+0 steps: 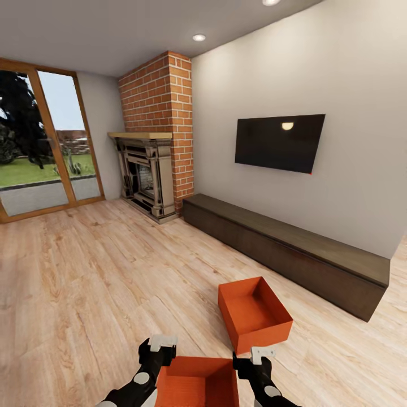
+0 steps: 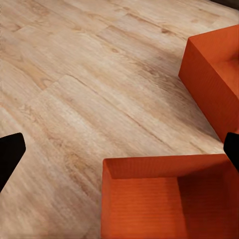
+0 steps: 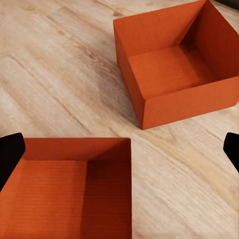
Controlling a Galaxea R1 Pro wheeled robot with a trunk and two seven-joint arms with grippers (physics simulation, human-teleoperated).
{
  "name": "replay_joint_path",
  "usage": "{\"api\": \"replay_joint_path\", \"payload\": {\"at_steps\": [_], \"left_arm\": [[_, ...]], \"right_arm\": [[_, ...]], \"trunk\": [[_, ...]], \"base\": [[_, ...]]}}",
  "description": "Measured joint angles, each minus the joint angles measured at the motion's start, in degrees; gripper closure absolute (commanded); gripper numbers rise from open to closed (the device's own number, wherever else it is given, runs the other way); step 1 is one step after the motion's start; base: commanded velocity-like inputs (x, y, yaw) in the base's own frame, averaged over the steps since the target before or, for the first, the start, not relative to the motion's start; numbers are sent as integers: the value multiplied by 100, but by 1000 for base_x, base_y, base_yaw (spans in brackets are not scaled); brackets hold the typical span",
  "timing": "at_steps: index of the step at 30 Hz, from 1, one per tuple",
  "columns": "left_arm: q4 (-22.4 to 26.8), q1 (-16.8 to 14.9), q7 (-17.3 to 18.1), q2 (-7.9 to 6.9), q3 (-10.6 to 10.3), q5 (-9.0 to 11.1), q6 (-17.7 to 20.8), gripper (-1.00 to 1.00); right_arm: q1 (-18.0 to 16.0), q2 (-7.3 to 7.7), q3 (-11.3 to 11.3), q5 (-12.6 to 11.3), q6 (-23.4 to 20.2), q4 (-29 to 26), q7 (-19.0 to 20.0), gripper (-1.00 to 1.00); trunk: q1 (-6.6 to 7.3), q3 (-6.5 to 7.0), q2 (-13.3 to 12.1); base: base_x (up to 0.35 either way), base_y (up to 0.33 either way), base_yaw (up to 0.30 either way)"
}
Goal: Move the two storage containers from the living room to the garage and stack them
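Two orange-red open-top storage containers sit on the light wood floor of the living room. The nearer container (image 1: 198, 381) (image 2: 164, 199) (image 3: 64, 189) lies at the bottom of the head view, between my two arms. The farther container (image 1: 254, 314) (image 2: 214, 74) (image 3: 174, 64) stands just beyond it to the right, turned at an angle. My left gripper (image 1: 162, 342) (image 2: 119, 152) hovers by the near container's far left corner, open and empty. Over the far right corner my right gripper (image 1: 262, 355) (image 3: 119, 152) is open too, with its fingertips (image 3: 10, 154) wide apart.
A long dark low cabinet (image 1: 294, 249) runs along the right wall under a black TV (image 1: 278, 141). A red brick fireplace (image 1: 150, 169) stands in the far corner, with glass doors (image 1: 39, 147) to its left. Wood floor (image 1: 85, 282) stretches to the left.
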State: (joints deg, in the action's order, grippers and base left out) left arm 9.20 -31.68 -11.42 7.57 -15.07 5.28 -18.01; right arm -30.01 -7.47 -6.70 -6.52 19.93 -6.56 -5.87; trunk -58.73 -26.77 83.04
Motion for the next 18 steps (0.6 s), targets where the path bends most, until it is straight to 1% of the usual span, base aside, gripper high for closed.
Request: {"api": "replay_joint_path", "payload": {"at_steps": [4, 11, 18], "left_arm": [[0, 0, 3, 0, 1, 4, -5, -100], [-1, 0, 4, 0, 2, 5, -8, -100], [0, 13, 5, -2, 8, 5, -22, -100]], "right_arm": [[0, 0, 0, 0, 0, 0, 1, -100], [0, 0, 0, 0, -1, -1, 2, -100], [0, 0, 0, 0, 0, 0, 0, -100]], "trunk": [[0, 0, 0], [0, 0, 0], [0, 0, 0]], "base": [[-45, 36, 0], [-62, 175, 0], [-11, 33, 0]]}}
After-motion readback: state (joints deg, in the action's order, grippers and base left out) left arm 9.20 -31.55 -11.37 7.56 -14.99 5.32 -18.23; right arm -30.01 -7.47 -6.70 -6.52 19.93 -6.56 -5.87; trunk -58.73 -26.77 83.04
